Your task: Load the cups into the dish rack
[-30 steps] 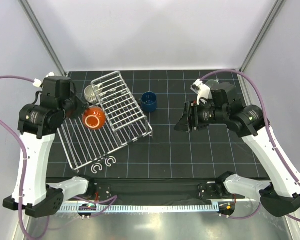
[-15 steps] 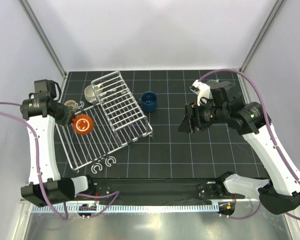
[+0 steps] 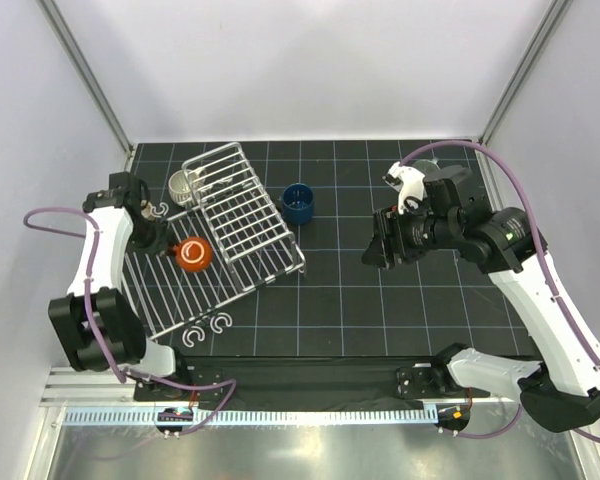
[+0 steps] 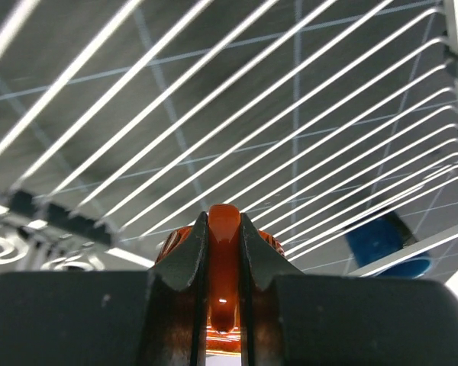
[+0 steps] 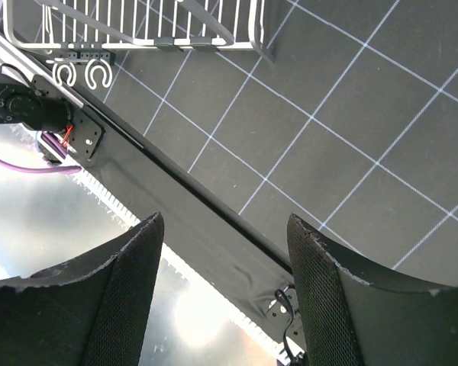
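Observation:
My left gripper [image 3: 170, 244] is shut on the handle of the orange-red cup [image 3: 192, 253], which it holds over the flat slatted tray of the dish rack [image 3: 170, 300]. In the left wrist view the orange handle [image 4: 223, 252] fills the gap between the two black fingers, with the rack wires [image 4: 214, 130] just beyond. A dark blue cup [image 3: 299, 203] stands on the mat to the right of the raised basket [image 3: 242, 205]. At the basket's far left corner sits a speckled grey cup [image 3: 184, 185]. My right gripper [image 3: 378, 250] hangs open and holds nothing, right of the rack.
Two white C-shaped hooks [image 3: 206, 330] lie on the mat in front of the tray, and more hooks [image 3: 158, 210] lie at its far left. The right wrist view shows the rack's near corner [image 5: 137, 30], the hooks [image 5: 80, 73] and the table's front edge [image 5: 183, 206].
The left arm has come down toward the tray. The orange-red cup first went left, then came down and right over the tray. The right gripper drifted slightly right.

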`<act>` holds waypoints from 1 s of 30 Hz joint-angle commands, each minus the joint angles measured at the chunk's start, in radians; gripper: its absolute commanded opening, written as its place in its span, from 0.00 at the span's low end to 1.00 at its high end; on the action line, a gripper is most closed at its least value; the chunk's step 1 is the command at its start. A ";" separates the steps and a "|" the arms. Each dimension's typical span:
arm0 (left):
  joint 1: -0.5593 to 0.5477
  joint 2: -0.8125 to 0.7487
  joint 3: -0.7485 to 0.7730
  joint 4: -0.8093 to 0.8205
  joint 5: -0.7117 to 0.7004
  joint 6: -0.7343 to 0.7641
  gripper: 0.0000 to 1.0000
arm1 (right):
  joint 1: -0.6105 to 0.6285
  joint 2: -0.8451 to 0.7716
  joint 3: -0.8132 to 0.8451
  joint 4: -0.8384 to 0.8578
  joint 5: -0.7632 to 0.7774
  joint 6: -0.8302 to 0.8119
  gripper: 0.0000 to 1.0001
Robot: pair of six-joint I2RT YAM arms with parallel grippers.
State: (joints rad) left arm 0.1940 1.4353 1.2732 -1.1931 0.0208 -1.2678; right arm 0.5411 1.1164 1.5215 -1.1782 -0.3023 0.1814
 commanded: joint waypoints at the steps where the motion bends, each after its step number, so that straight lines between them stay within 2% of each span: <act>1: -0.019 0.023 0.012 0.102 0.067 -0.070 0.00 | 0.005 -0.023 0.008 -0.012 0.038 -0.014 0.67; 9: -0.086 0.161 0.008 0.130 0.134 -0.166 0.00 | 0.005 -0.007 0.014 -0.027 0.063 0.004 0.67; 16: -0.123 0.165 -0.058 0.210 0.174 -0.324 0.00 | 0.005 -0.013 0.016 -0.043 0.100 0.012 0.67; 22: -0.160 0.191 -0.005 0.138 0.114 -0.382 0.00 | 0.005 -0.004 0.019 -0.046 0.098 0.010 0.67; 30: -0.232 0.188 -0.043 0.208 0.080 -0.536 0.00 | 0.005 0.002 0.023 -0.047 0.091 0.007 0.67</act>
State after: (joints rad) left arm -0.0166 1.6260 1.2240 -1.0210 0.1081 -1.7130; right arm 0.5411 1.1187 1.5219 -1.2209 -0.2218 0.1875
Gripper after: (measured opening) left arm 0.121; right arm 0.669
